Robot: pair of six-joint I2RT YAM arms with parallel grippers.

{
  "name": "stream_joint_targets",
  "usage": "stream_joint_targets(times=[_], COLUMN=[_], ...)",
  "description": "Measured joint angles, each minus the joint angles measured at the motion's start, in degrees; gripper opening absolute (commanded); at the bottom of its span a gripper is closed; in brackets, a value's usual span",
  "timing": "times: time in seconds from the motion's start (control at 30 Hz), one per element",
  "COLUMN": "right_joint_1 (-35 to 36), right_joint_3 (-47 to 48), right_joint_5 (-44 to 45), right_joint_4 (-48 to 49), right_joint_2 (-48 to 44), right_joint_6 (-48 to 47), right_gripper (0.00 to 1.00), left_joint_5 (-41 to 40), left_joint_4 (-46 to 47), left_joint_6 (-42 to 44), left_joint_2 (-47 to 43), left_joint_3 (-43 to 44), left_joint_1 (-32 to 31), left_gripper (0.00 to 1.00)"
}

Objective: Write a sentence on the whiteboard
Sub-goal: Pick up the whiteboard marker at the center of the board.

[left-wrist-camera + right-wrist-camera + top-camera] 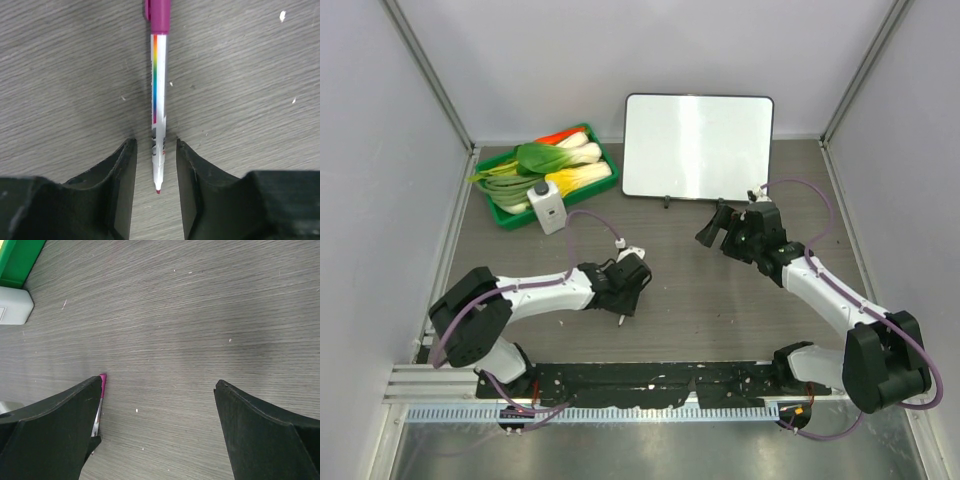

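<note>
The whiteboard (698,145) stands upright at the back of the table, and its face is blank; the sentence does not show. A white marker (159,90) with a rainbow stripe and a magenta end lies flat on the table, its bare red tip pointing at my left wrist. My left gripper (155,142) (623,295) is open, low over the table, with a finger on each side of the marker's tip end and a gap on both sides. My right gripper (159,382) (717,228) is open wide and empty in front of the board. The marker (102,382) peeks out beside its left finger.
A green tray (498,216) of leafy vegetables sits at the back left, left of the whiteboard. A small white box (547,206) stands at its near edge, and also shows in the right wrist view (12,307). Grey walls enclose the table on three sides.
</note>
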Motion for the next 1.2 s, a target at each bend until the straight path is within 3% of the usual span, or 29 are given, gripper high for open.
stream_joint_targets(times=[0.1,0.17,0.4,0.6,0.93,1.2], right_joint_1=[0.0,0.0,0.0,0.0,0.4,1.9], right_joint_3=[-0.3,-0.4,-0.4,-1.2,-4.8,-6.1], right_joint_5=[0.1,0.2,-0.3,-9.4,-34.1,-40.6], right_joint_4=[0.0,-0.2,-0.3,2.9,20.7,32.7], right_joint_2=[0.0,0.0,-0.4,-4.1,-5.5,-3.8], right_joint_6=[-0.2,-0.5,-1.8,-3.5,3.1,10.9], right_gripper=[1.00,0.99,0.98,0.95,0.86,0.78], left_joint_5=[-1.0,-2.3,-3.9,-3.7,1.7,6.8], left_joint_4=[0.7,0.8,0.2,-3.6,-2.7,-2.3], left_joint_6=[-0.5,-0.5,-0.9,-0.7,0.3,1.1], left_joint_2=[0.7,0.9,0.2,-6.4,-15.2,-13.0], left_joint_3=[0.3,0.3,0.3,2.4,14.3,18.4], left_joint_1=[-0.6,-1.2,-2.2,-2.1,0.0,0.4], left_gripper=[0.08,0.00,0.00,0.00,0.00,0.00])
